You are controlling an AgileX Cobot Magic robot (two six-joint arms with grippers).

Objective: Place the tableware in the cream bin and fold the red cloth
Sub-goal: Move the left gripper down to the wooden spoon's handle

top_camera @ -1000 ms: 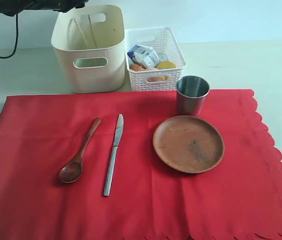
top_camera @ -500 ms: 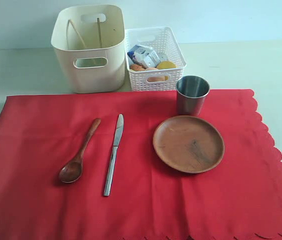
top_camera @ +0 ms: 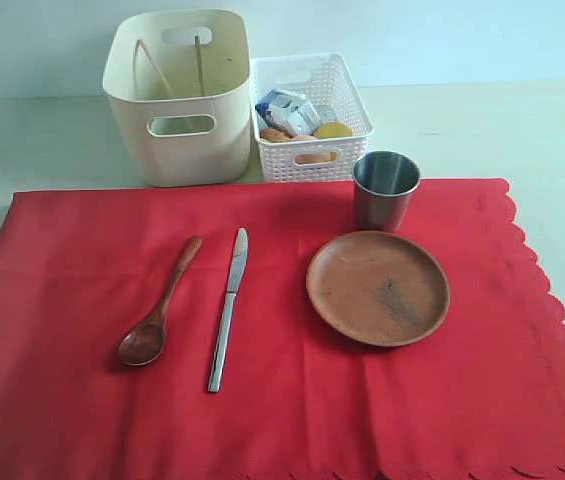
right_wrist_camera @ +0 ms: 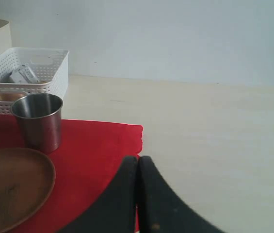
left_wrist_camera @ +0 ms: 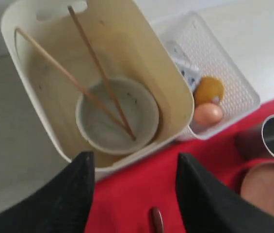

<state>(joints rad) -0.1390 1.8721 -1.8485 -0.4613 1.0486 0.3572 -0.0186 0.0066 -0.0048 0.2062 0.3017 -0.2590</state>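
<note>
The left end effector (left_wrist_camera: 136, 199) is released and empty, its fingers half open above the near rim of the cream bin (left_wrist_camera: 171, 82). The right end effector (right_wrist_camera: 137, 194) is clenched on nothing, off the right edge of the red cloth (top_camera: 62, 260).

Inside the bin lies the bowl (left_wrist_camera: 140, 108). The chopsticks (left_wrist_camera: 92, 54) lean against the far wall, their tips apparently in the bowl; the wrist picture is soft.

The tableware step is in hand, partly done. The spoon (top_camera: 165, 298), knife (top_camera: 227, 310), plate (top_camera: 377, 288) and steel cup (top_camera: 385, 190) lie on the cloth, which is spread flat on the tabletop (top_camera: 522, 130).

Next move, by judgement: lower the released end effector onto the spoon, the nearest piece, and grip its thin handle.

Change from one second ago: the left arm has left the exterior view, and the chopsticks have spread apart. All else is unmoved.
</note>
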